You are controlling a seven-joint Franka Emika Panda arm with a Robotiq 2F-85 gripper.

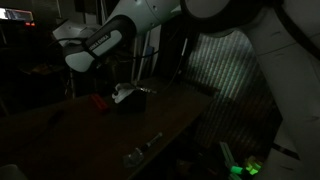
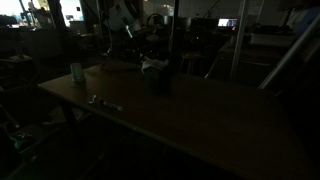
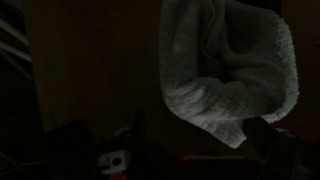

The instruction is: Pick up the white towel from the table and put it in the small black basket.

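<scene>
**Towel at basket, end effector wide, scene v. dim**

Light poor, detail limited. In an exterior view, L to R: robot arm (image 1: 95, 45) reaches in over the worktop (image 1: 60, 125), end effector down at the towel. Below it, small red object (image 1: 100, 100) on the worktop. Just R of that, white towel (image 1: 122, 93), bunched and touching the small black basket (image 1: 137, 101) at its L top edge. Can't tell if it's fully inside. Nearer the front edge, small metal bits (image 1: 140, 152). Far R, off the worktop, a green light (image 1: 245, 166).

In an exterior view from another angle: pale cup (image 2: 77, 72) at L, then the towel sitting atop the dark basket approx. mid-worktop.

Wrist view: towel fills upper R, crumpled, folds visible. End effector (image 3: 180, 150) low in frame, barely visible. Jaws stand wide, part of the towel between them, towel not gripped.
</scene>
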